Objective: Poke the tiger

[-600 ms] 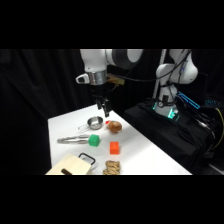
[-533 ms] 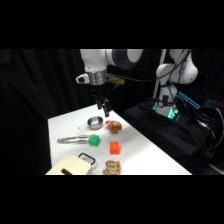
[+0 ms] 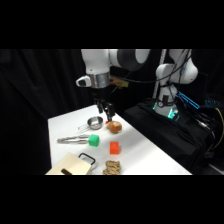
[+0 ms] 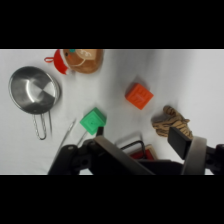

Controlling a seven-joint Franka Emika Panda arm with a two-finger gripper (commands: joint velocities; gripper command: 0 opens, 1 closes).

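The tiger (image 3: 112,167) is a small lumpy tan toy with brown stripes, lying near the table's front edge beside a tan box. In the wrist view the tiger (image 4: 171,122) lies at the right, just above the right fingertip. My gripper (image 3: 106,109) hangs well above the table's far part, between a metal pot and a brown ball, far from the tiger. In the wrist view the gripper (image 4: 136,137) stands open with nothing held between its fingers.
A metal pot (image 3: 94,122), brown round toy (image 3: 115,127), green block (image 3: 93,140), orange-red block (image 3: 114,147) and tongs (image 3: 72,140) lie between gripper and tiger. A tan box (image 3: 70,165) with a black handle sits at the front left.
The arm and gripper have shifted slightly to the right. The objects on the table have not moved.
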